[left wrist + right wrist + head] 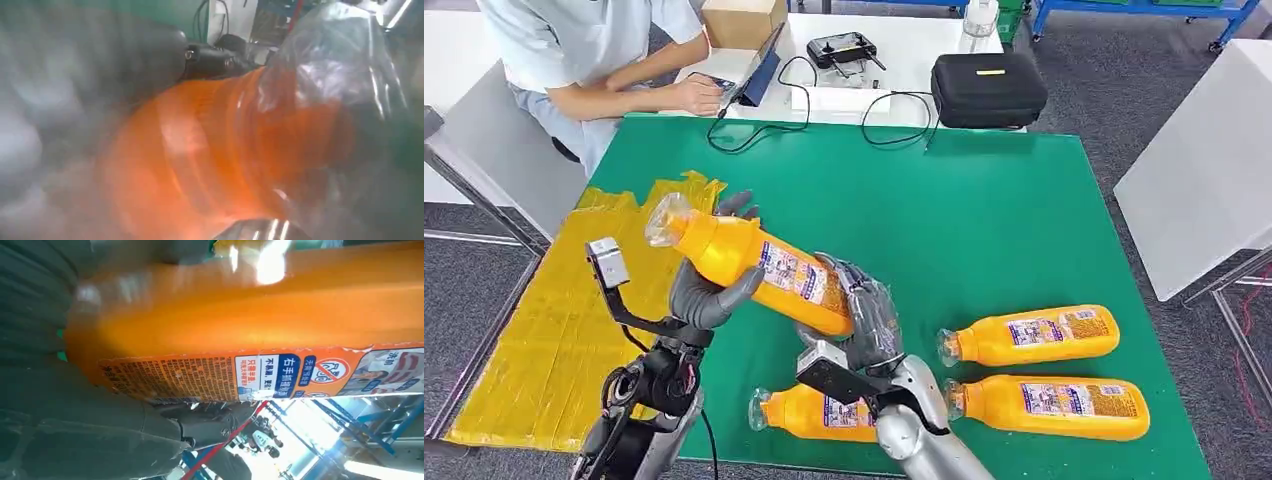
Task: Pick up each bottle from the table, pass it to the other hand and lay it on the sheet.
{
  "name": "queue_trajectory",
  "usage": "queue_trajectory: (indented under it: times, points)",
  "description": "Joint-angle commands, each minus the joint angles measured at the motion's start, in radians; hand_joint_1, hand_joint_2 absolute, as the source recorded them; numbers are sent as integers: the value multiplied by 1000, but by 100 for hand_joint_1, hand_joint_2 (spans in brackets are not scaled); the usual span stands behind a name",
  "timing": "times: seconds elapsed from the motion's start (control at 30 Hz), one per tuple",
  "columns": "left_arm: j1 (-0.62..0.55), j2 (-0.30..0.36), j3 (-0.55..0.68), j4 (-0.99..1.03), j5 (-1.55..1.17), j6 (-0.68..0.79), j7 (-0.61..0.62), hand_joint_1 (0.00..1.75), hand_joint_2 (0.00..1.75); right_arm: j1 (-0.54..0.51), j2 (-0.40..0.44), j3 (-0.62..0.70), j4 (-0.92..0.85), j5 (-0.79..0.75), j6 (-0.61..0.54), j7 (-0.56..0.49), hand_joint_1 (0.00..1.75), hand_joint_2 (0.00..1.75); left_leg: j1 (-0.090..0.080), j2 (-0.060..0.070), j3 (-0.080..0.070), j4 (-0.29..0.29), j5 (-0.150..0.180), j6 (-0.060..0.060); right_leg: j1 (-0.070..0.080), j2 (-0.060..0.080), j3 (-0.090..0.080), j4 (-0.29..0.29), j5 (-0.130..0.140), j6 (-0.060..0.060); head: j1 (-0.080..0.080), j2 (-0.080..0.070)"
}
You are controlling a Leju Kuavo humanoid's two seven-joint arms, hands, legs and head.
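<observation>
Handover: left hand (709,290) and right hand (864,310) both clamp the raised bottle (754,262).
Advice: right fingers should loosen only once the left grip feels firm.

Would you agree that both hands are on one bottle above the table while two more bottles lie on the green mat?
Not quite: the head view shows three bottles lying on the green mat, at and. The rest holds: the left hand and right hand both hold the raised bottle.
</observation>
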Motion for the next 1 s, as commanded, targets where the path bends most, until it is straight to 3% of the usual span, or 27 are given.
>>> queue_trajectory:
  times: [0.03, 0.7, 0.73, 0.77, 0.87, 1.0]
  points:
    - [-42, -4, -7, 56, 4, 13, -2, 175, 175, -35, -15, 50, 80, -1, 0, -3, 175, 175, 2, -1, 3, 0, -1, -1, 1, 4, 4, -2, -1, -2, 0, 0]
    - [-40, -13, 12, 35, 20, 27, -23, 175, 175, -41, -17, 44, 90, -7, 0, -1, 175, 175, 1, -1, 2, 0, -1, -1, 1, 3, 2, -1, 0, -1, 0, 0]
    - [-40, -14, 14, 34, 17, 34, -27, 175, 175, -37, -15, 39, 84, -11, -6, -2, 138, 175, 2, -1, 2, 0, -1, -1, 1, 3, 3, -1, -1, -2, 0, 0]
    - [-38, -11, 15, 28, -6, 57, -41, 175, 175, -23, -16, 32, 56, -15, -23, -16, 0, 175, 1, -1, 1, 0, 0, -1, 1, 2, 2, -1, 0, -1, 0, 0]
    - [-41, -2, 33, 4, -102, 153, -100, 175, 175, 13, -39, 23, -45, -28, -37, -20, 0, 175, 2, -2, 3, 0, -1, -1, 1, 3, 4, -1, -1, -2, 0, 0]
    - [-43, 2, 38, -6, -103, 154, -98, 175, 175, 23, -47, 21, -78, -27, -36, -17, 0, 175, 1, -1, 0, 1, -1, -1, 1, 2, 1, 0, -1, -1, 0, 0]
